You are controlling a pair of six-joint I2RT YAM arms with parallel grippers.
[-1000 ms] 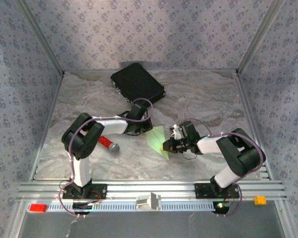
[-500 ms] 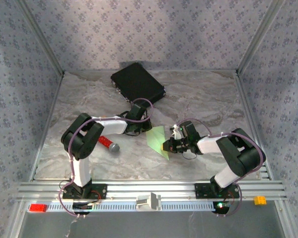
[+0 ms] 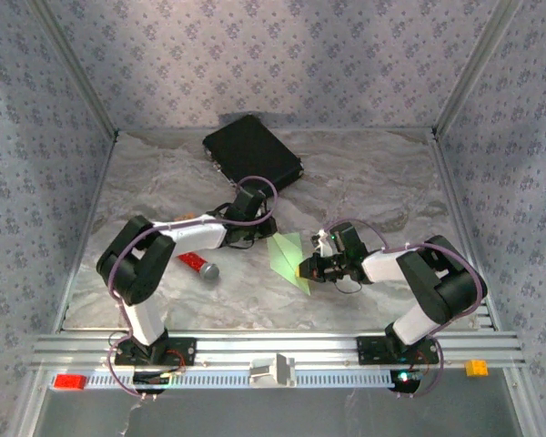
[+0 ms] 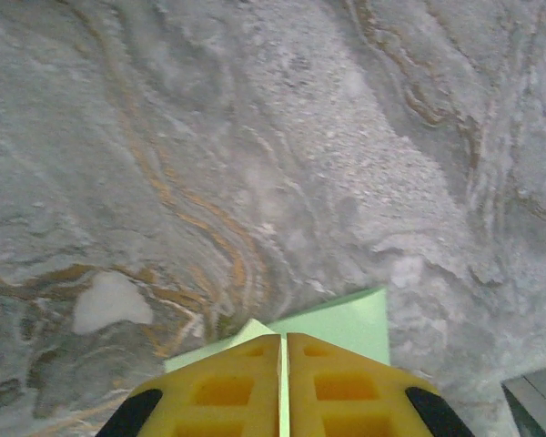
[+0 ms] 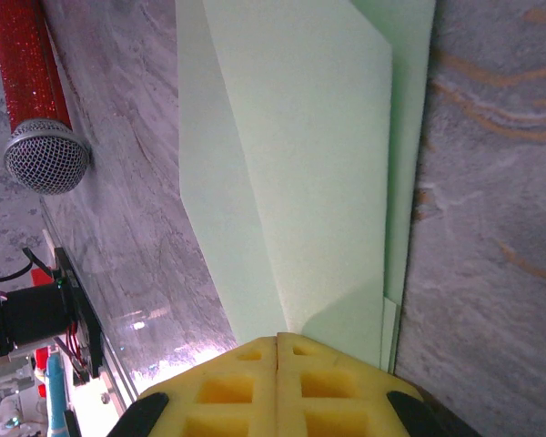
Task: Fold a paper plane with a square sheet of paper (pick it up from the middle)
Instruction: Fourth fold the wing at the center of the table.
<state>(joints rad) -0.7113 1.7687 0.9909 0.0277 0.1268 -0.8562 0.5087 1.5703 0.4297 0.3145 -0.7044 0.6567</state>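
- Elbow of my left arm is swinging out toward the lower left of the overhead frame, compared with a second ago.
- Left gripper [image 3: 262,235] is sitting at the upper corner of the paper sheet [image 3: 288,258]. Its pads are together over a green sliver, and I am not managing to tell whether paper is caught.
- Right gripper [image 5: 278,339] is staying pinched on the sheet's right edge, at frame centre, and is not shifting.
- I am judging that the left arm is repositioning for the next crease, so the plane is still unfinished.
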